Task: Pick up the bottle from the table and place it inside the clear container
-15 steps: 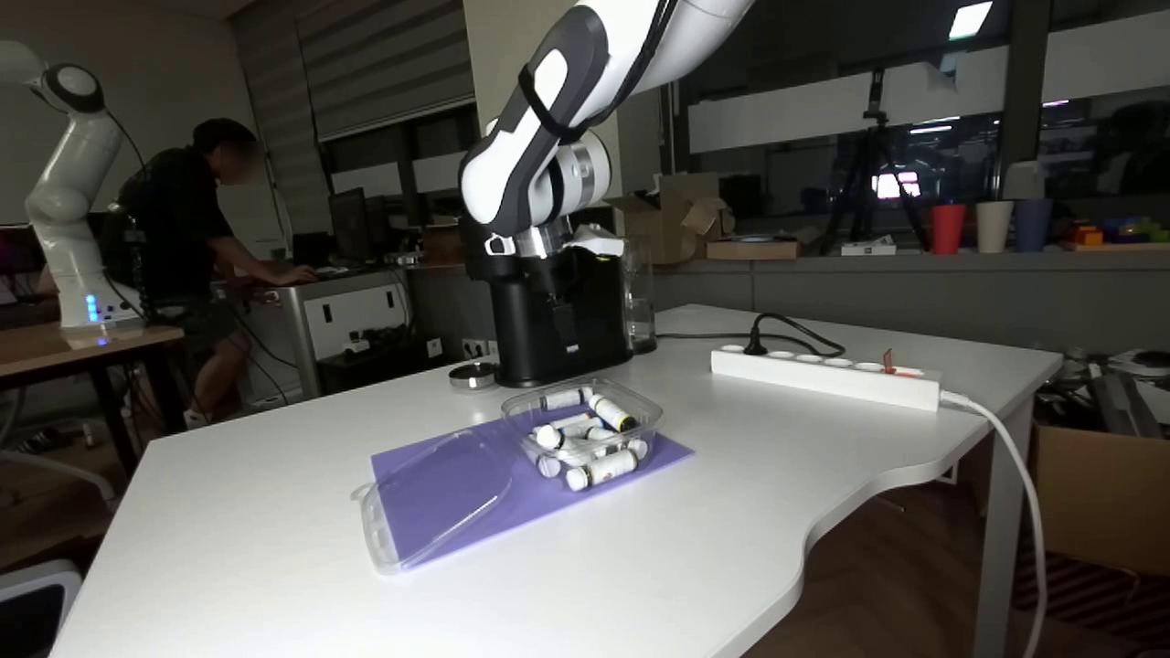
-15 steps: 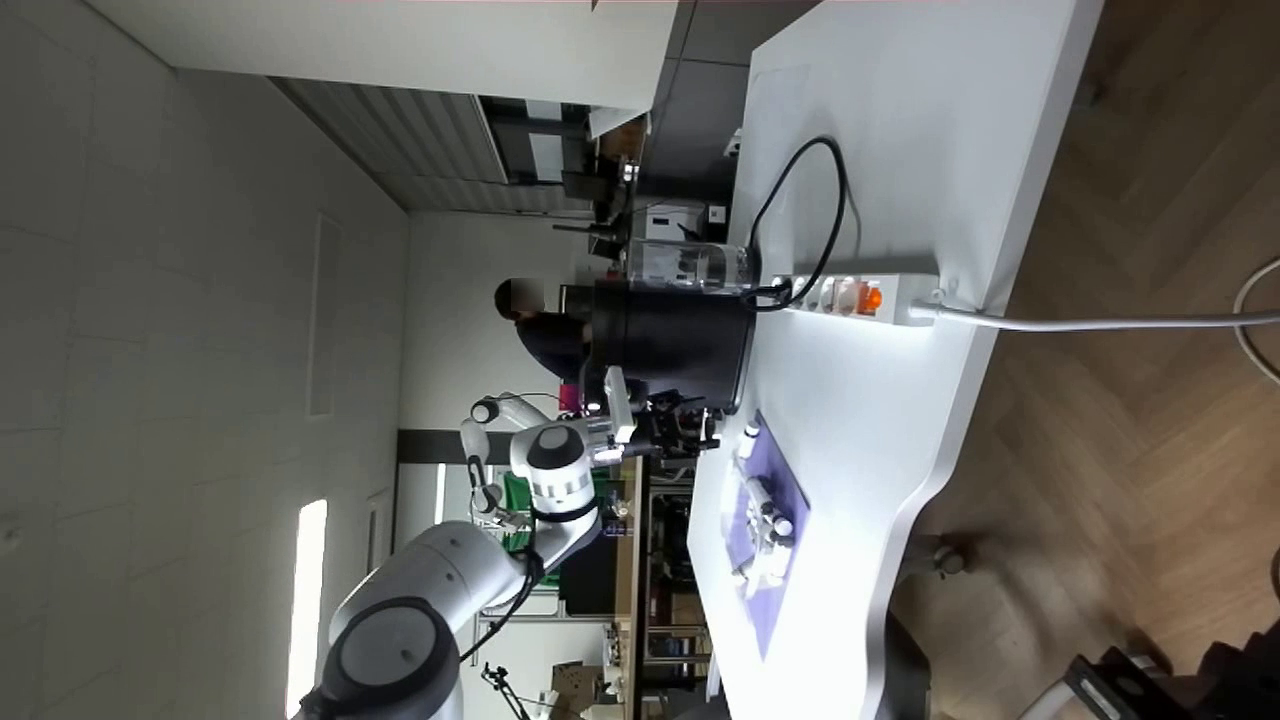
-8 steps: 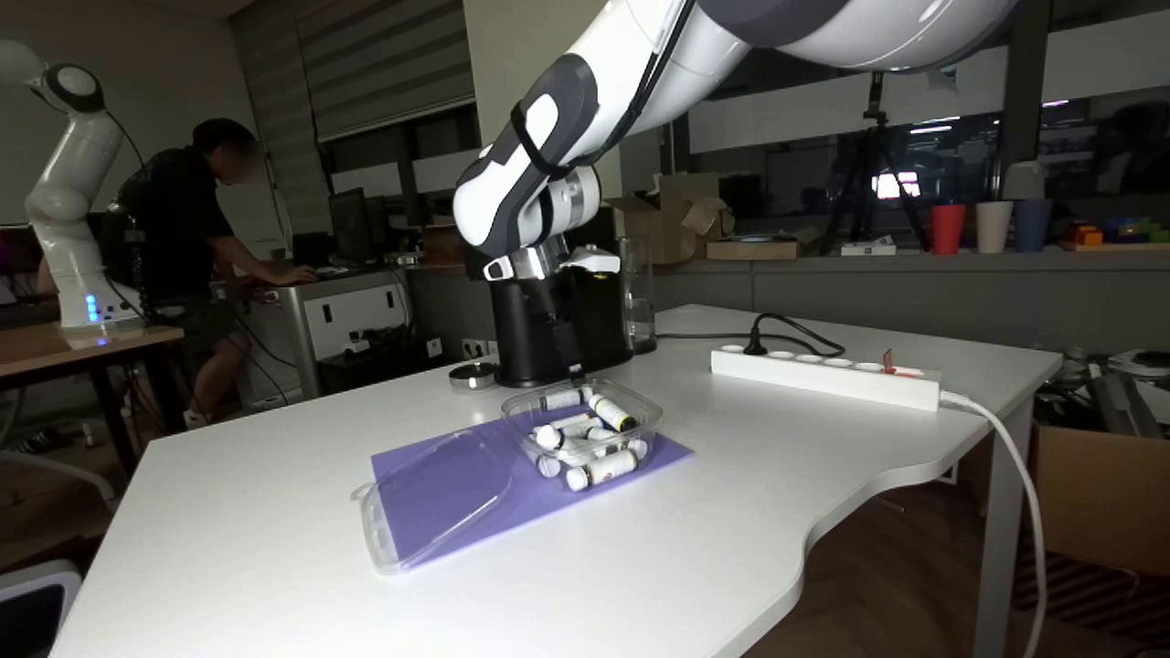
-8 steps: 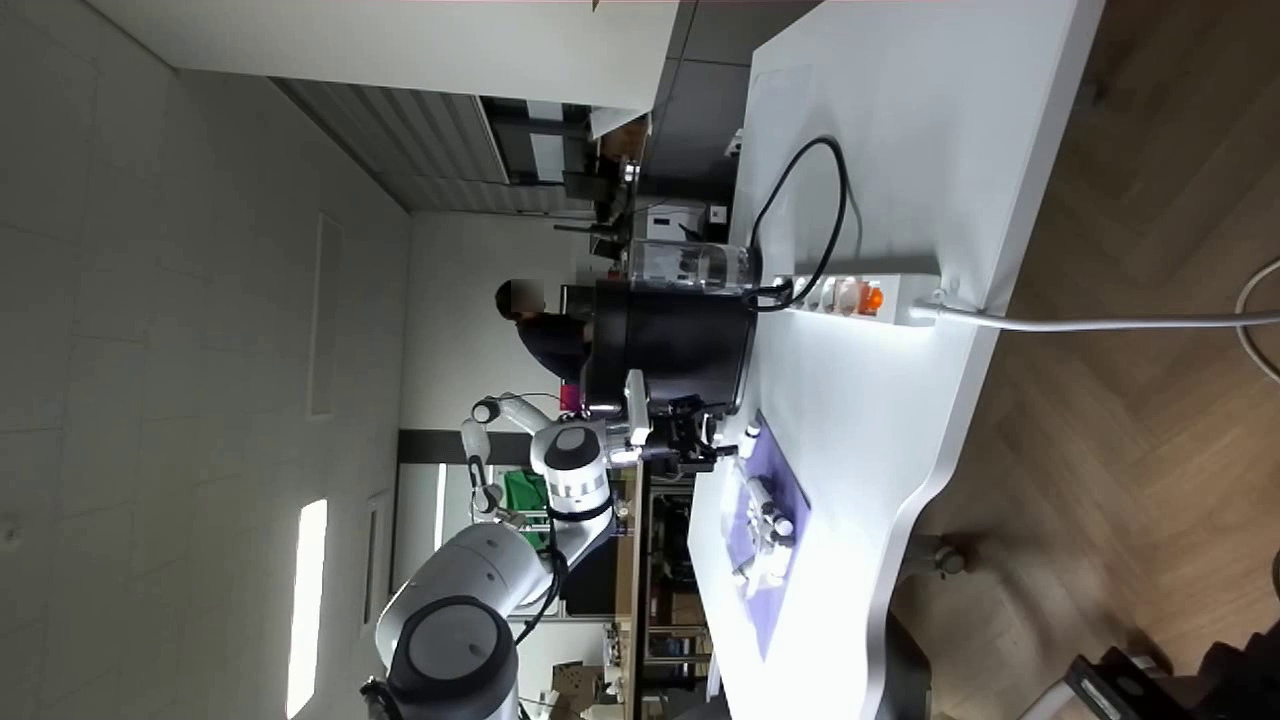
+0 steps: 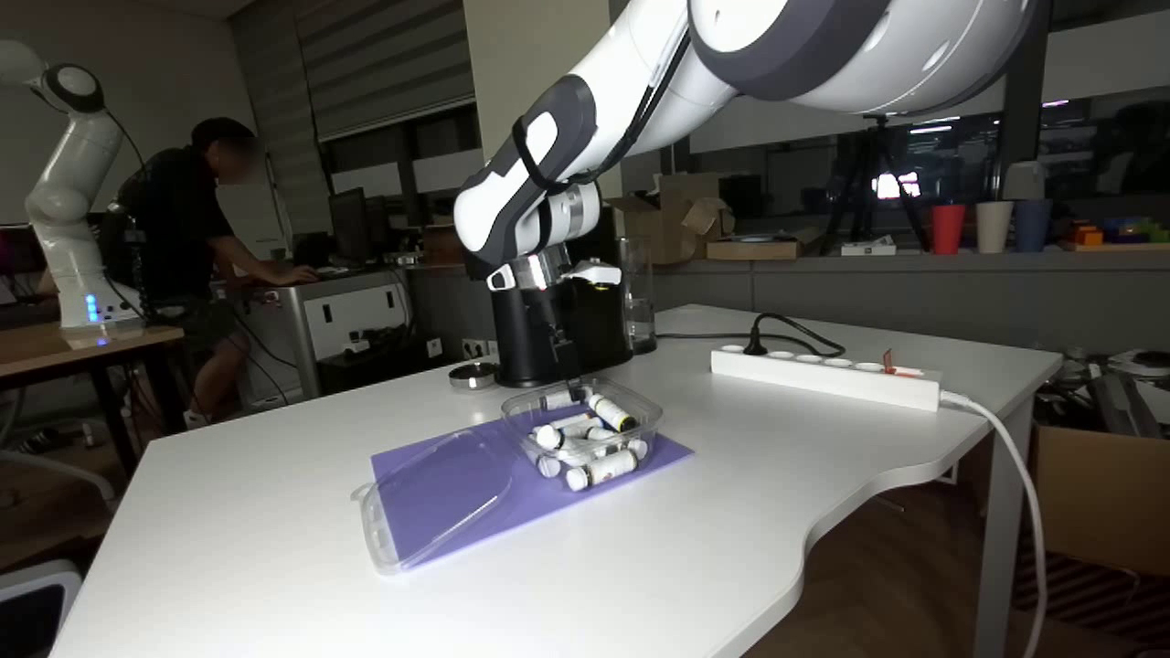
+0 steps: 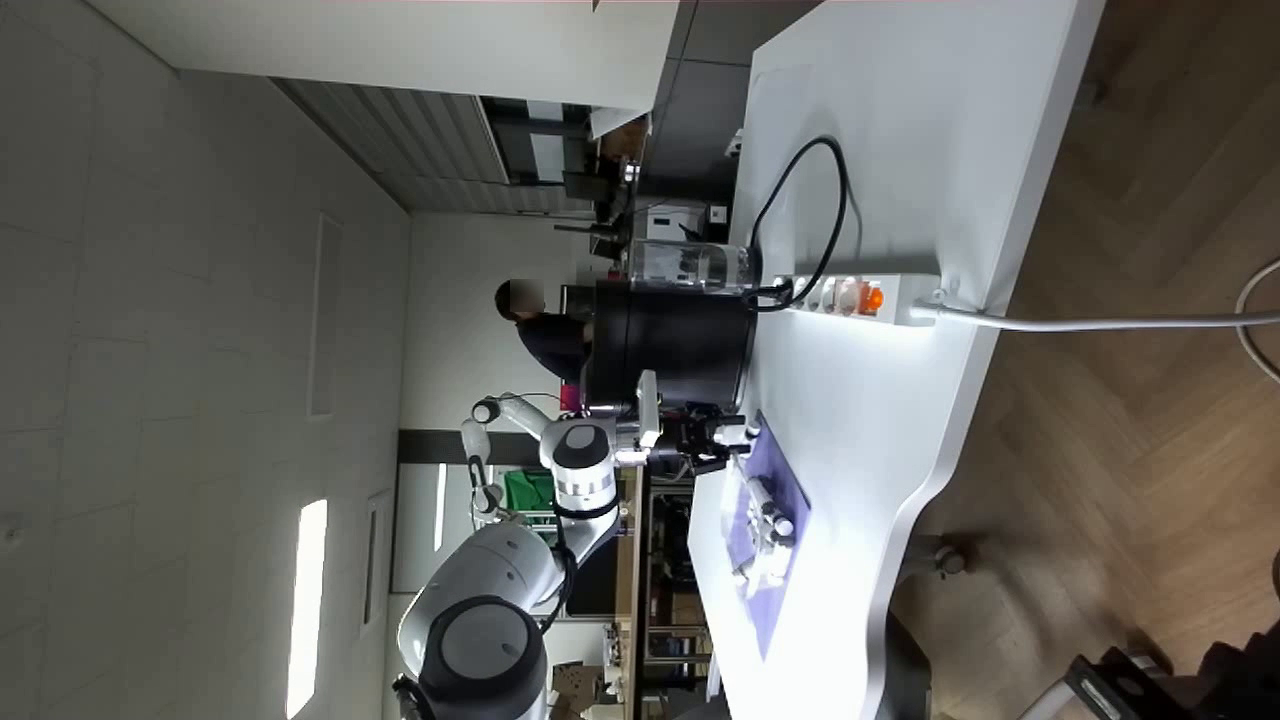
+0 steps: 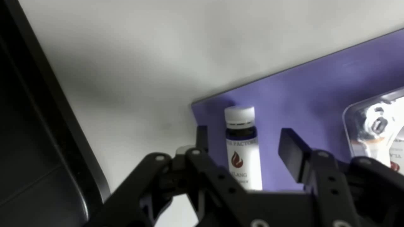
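A small bottle (image 7: 244,162) with a white cap, dark neck and white label lies on the purple mat (image 7: 303,101), near its corner. In an exterior view the bottle (image 5: 555,400) shows through and behind the clear container (image 5: 654,413). The container's corner is at the right of the wrist view (image 7: 349,126). Several similar bottles (image 5: 611,413) lie in and around it. My gripper (image 7: 244,140) is open, pointing down, with one finger on each side of the bottle and gaps on both sides. In exterior views the gripper (image 6: 738,436) is low over the mat's end.
A tall black machine (image 5: 599,320) stands right beside the gripper; its edge (image 7: 47,126) fills the wrist view's left. A clear lid (image 5: 377,530) lies partly on the mat. A round metal dish (image 5: 473,376) and a white power strip (image 5: 823,376) with cable are on the table.
The arm has come down beside the black machine, bringing the gripper to the lone bottle. The container and the other bottles stand as before.
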Controlling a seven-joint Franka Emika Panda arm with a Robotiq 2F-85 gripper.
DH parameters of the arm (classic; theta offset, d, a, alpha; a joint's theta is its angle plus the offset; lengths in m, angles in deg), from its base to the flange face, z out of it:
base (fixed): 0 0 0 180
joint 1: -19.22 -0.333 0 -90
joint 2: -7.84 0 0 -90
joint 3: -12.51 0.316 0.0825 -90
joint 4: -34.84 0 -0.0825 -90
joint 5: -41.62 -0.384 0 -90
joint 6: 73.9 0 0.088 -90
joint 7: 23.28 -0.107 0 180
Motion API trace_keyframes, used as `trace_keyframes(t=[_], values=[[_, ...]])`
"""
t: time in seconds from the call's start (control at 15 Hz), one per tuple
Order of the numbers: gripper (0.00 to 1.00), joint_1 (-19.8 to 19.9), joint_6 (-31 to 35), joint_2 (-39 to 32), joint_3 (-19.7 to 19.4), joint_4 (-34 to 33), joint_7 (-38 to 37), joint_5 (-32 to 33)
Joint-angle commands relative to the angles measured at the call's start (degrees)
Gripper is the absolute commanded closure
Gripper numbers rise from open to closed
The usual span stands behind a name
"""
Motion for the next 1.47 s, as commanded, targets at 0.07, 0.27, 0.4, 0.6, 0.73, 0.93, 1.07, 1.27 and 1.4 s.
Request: trace_keyframes(t=[0.07,0.27,0.4,0.6,0.73,0.93,1.07,1.27,1.4], values=[[0.75,0.1,-3.0,-2.4,0.0,-5.6,-1.1,-1.4],[0.95,0.5,-3.5,-2.2,0.1,-6.0,-1.9,-1.9],[0.94,1.0,-4.5,-1.5,0.2,-6.3,-3.2,-2.7],[0.94,1.9,-5.9,0.3,0.3,-7.2,-5.1,-4.3],[0.94,2.3,-7.7,2.0,0.4,-7.6,-6.9,-5.2],[0.94,2.1,-13.6,5.6,0.7,-6.6,-9.0,-6.5],[0.94,1.6,-15.9,7.6,1.2,-5.8,-9.6,-7.2],[0.94,0.7,-15.0,9.3,1.9,-4.8,-9.7,-8.0],[0.94,0.1,-15.2,9.6,2.3,-3.8,-10.4,-8.4]])
